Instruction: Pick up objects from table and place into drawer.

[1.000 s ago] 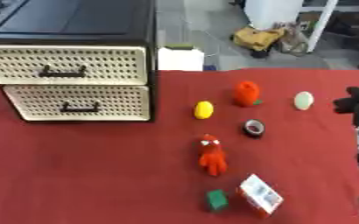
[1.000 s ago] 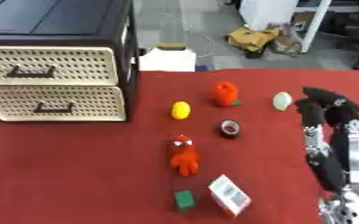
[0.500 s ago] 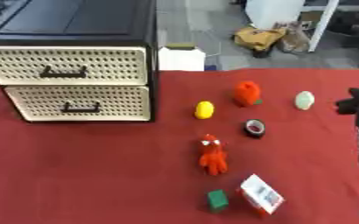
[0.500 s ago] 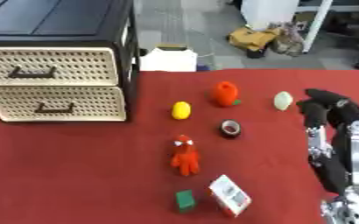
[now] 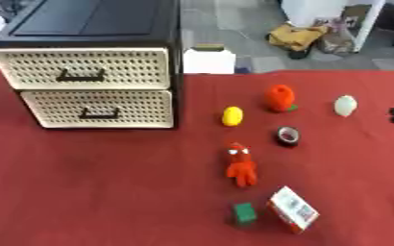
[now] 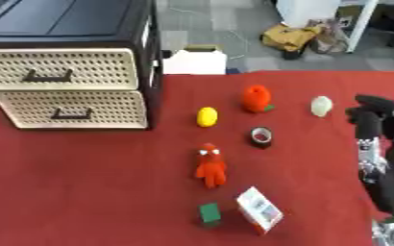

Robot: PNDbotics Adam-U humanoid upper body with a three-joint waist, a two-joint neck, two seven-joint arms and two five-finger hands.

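Observation:
A black drawer unit (image 5: 91, 29) stands at the back left, its upper drawer (image 5: 82, 68) and lower drawer (image 5: 95, 108) both closed. On the red table (image 5: 108, 192) lie a yellow fruit (image 5: 232, 116), an orange fruit (image 5: 279, 97), a pale egg-shaped thing (image 5: 345, 105), a dark tape roll (image 5: 288, 136), a red plush figure (image 5: 241, 163), a green block (image 5: 245, 213) and a white-and-red box (image 5: 293, 216). My right hand (image 6: 377, 115) is raised at the right edge, right of the egg-shaped thing, fingers relaxed and holding nothing. My left hand does not show.
A white box (image 5: 209, 60) sits just beyond the table's far edge, beside the drawer unit. Bags (image 5: 305, 36) and furniture legs lie on the floor behind. Bare red cloth stretches in front of the drawers.
The whole picture has shifted slightly right and up, so the camera moved. My right hand has drifted a little toward the right edge. Nothing on the table has moved.

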